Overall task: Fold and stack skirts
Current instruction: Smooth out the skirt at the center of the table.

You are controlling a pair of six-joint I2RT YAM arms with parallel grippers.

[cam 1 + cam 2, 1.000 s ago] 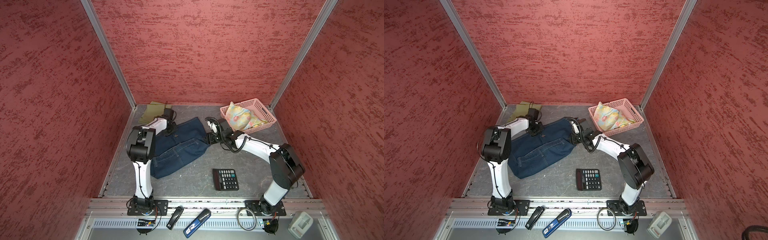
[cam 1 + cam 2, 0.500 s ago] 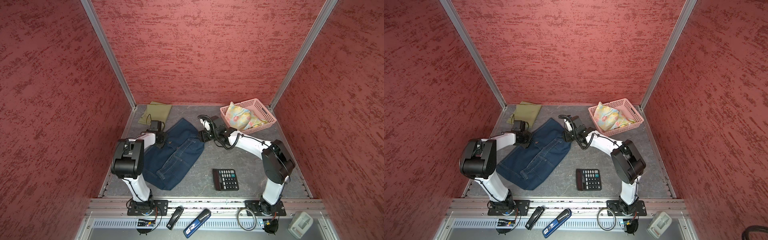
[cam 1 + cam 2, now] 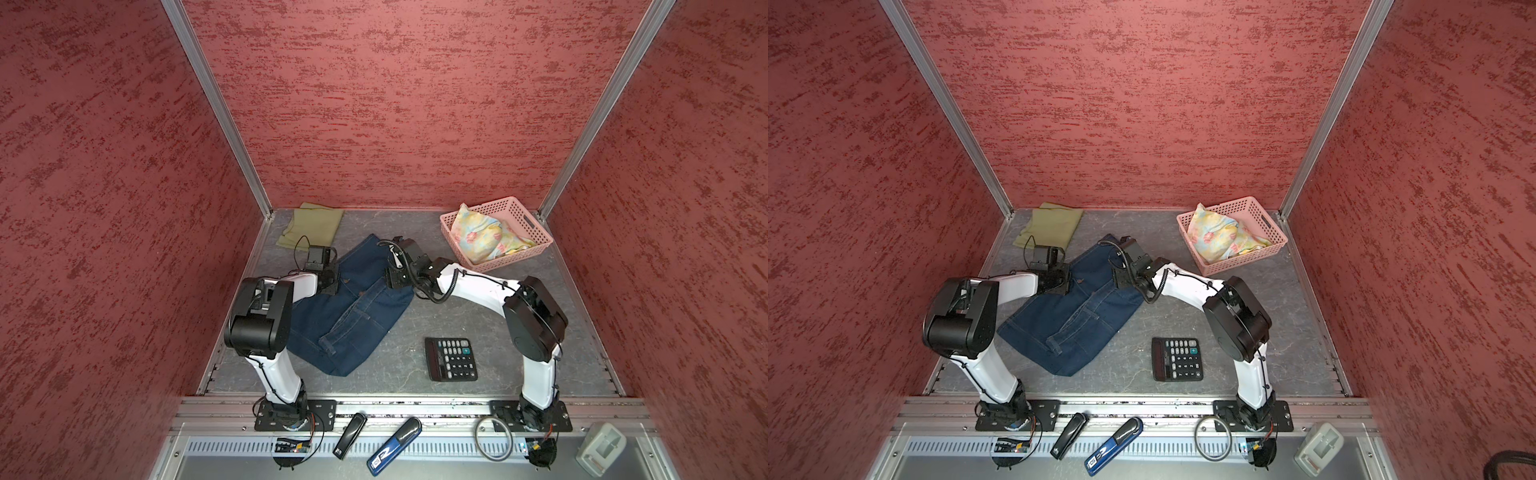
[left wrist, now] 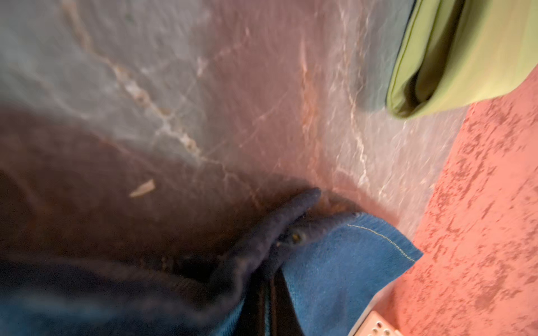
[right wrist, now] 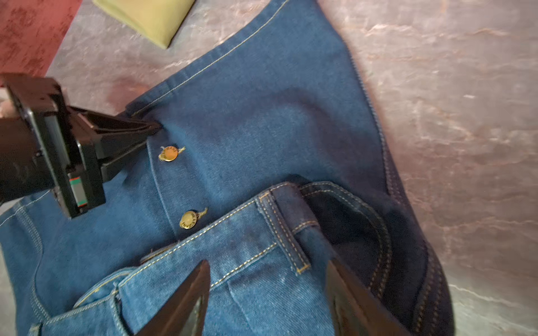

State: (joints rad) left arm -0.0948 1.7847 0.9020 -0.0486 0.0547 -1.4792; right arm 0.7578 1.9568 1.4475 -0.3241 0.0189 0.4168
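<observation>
1. Lying beneath everything, a grey marbled counter [image 3: 457, 316] is seen in both top views.
2. A dark blue denim skirt [image 3: 353, 316] is spread over the counter's left-middle. Its long axis runs from the far middle toward the near left.
3. A pastel yellow-blue floral skirt [image 3: 482, 239] is bundled inside a pink perforated plastic basket [image 3: 519, 255] at the far right, just beyond the right arm.
4. A plain olive-green skirt [image 3: 313, 226] is laid folded in the far left corner, just beyond the left arm. That arm is judged the nearer one for stacking the denim there.
5. The left hand [image 5: 150, 129] is clamped shut on the denim's edge at its far end.
6. The right hand [image 5: 270, 291] is held wide open above the waistband, with nothing gripped. The denim lies directly below it and reaches across to the left hand.
</observation>
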